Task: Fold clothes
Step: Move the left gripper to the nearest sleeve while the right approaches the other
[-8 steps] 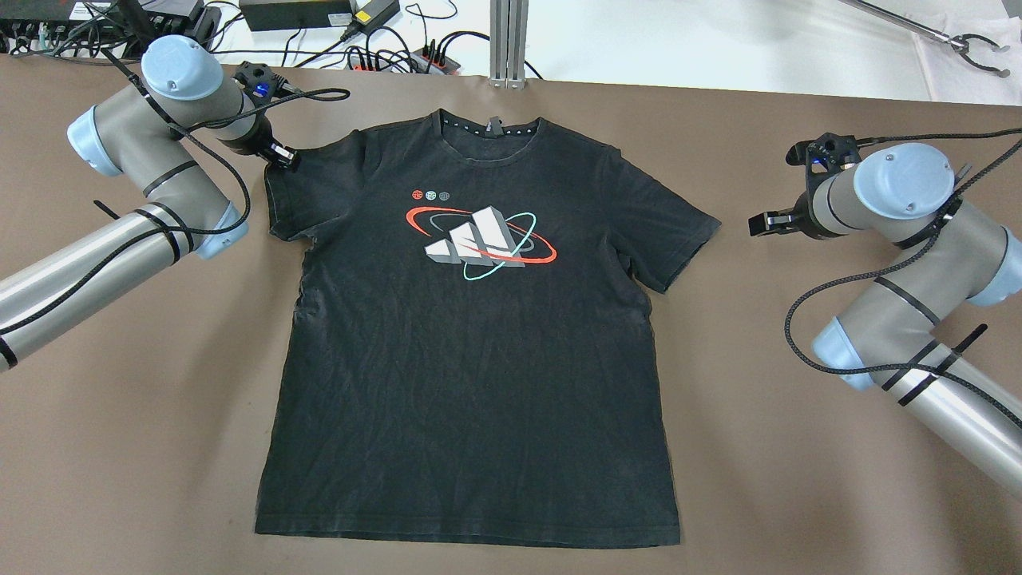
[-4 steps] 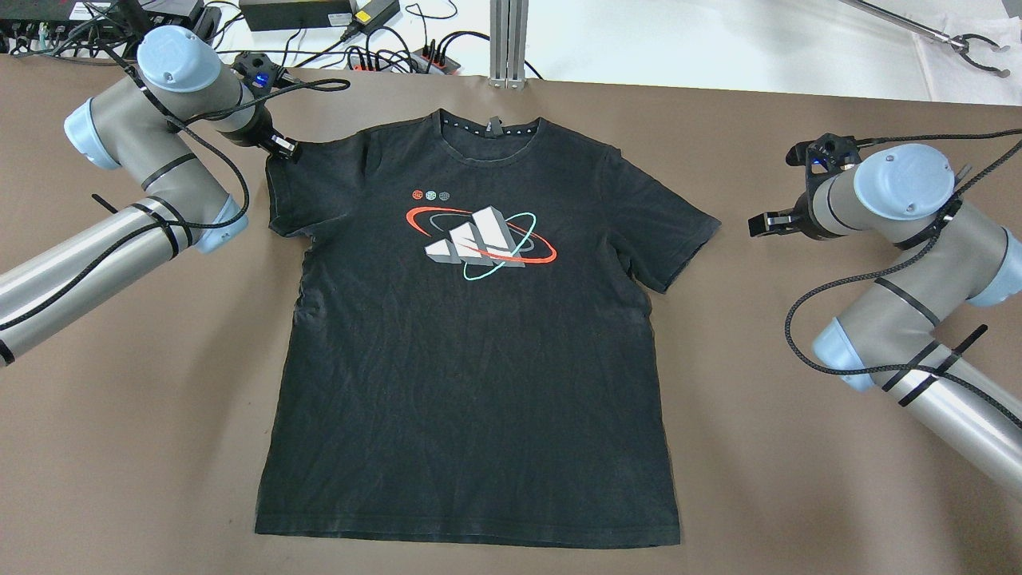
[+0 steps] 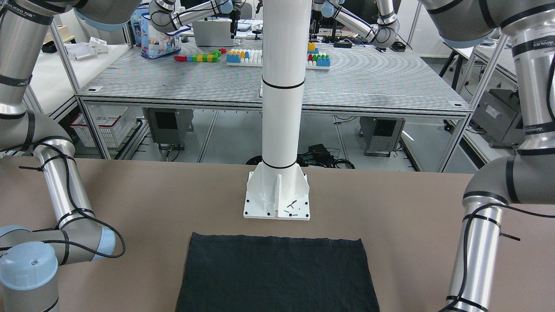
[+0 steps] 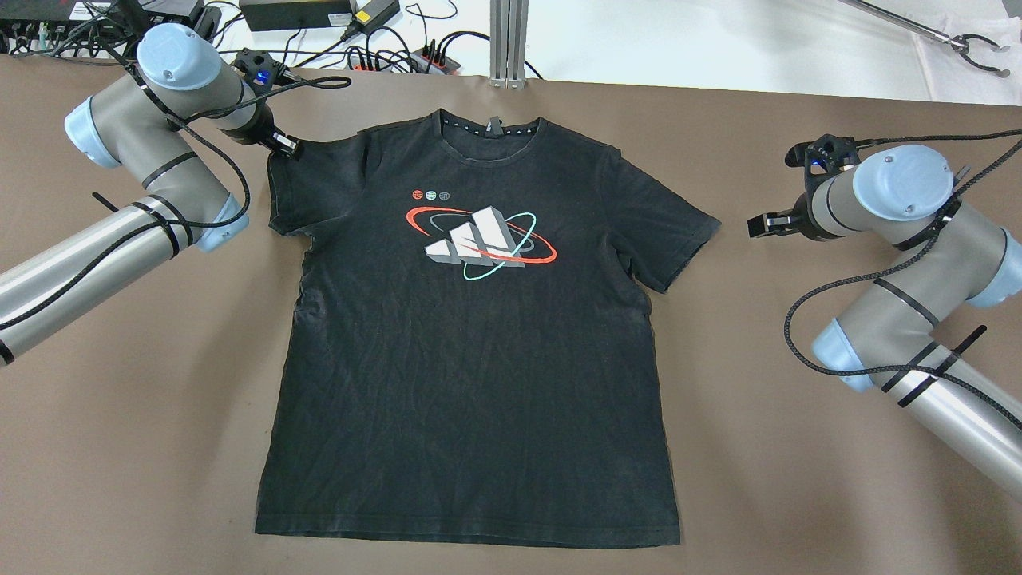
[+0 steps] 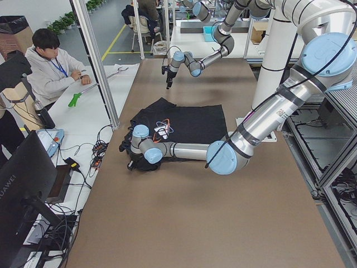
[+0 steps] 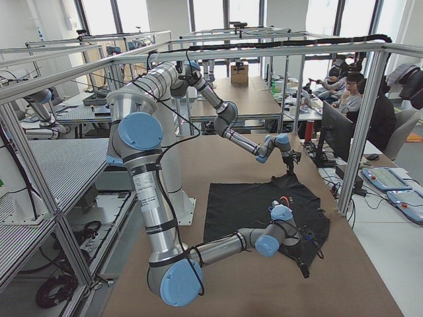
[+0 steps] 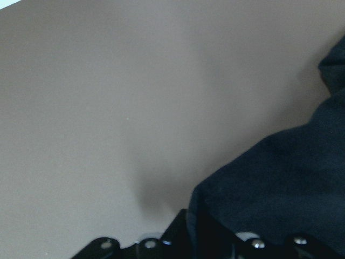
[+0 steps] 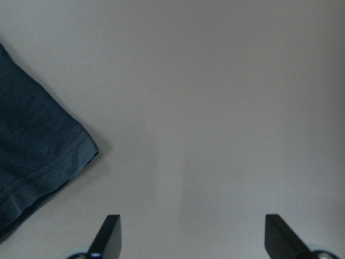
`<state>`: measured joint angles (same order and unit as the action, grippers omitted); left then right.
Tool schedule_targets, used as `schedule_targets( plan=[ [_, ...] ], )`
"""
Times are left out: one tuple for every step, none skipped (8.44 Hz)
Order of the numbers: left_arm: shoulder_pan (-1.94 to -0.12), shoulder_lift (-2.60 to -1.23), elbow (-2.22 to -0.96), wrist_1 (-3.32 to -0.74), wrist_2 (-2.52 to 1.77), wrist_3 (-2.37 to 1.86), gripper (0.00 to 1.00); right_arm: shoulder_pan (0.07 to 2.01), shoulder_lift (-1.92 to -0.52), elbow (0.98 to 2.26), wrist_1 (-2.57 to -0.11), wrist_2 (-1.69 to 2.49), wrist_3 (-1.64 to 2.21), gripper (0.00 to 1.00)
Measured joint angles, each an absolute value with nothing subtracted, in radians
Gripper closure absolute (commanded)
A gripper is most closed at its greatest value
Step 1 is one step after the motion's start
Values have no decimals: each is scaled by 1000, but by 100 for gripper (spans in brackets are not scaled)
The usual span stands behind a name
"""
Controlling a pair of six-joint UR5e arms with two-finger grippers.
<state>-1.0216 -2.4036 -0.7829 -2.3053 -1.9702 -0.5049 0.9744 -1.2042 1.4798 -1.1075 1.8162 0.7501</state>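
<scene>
**Risk: lopsided pull, weak bite on the T-shirt**

The T-shirt (image 4: 471, 343) lies flat, print up, mid tabletop (image 4: 798, 479), collar toward the far edge. The left end effector (image 4: 286, 148) sits at the top corner of the left sleeve (image 4: 303, 192). The wrist view shows its jaws drawn together with cloth bunched at them, which reads as a pinch on that sleeve. The right end effector (image 4: 757, 224) is spread wide over bare tabletop, just beside the right sleeve (image 4: 679, 231) and not touching it.

Likely failure modes:
- The bite looks shallow, at the very corner, so cloth may slip out on lift.
- If only one layer is caught, the sleeve opens instead of folding.
- A one-sided pull would drag the whole shirt askew and crease it.
- If the right closes short of the hem, it grabs nothing.
</scene>
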Motion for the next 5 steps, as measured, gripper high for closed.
schedule_targets(
  plan=[
    [-1021,-2403,-799,-2303,-1969,-523,100,974,-1204,1479,-1108,1816,750,6],
    [-1019,-2403,-824,-2299,-1969,-569,100,974,-1204,1479,-1108,1816,750,6],
    [-1016,-2403,-848,-2297,-1968,-616,100,974,-1204,1479,-1108,1816,750,6],
    [-1009,-2406,-865,-2296,-1968,-665,100,974,-1204,1479,-1108,1816,750,6],
    [-989,-2411,-884,-2296,-1966,-728,100,974,-1204,1479,-1108,1816,750,6]
  ],
)
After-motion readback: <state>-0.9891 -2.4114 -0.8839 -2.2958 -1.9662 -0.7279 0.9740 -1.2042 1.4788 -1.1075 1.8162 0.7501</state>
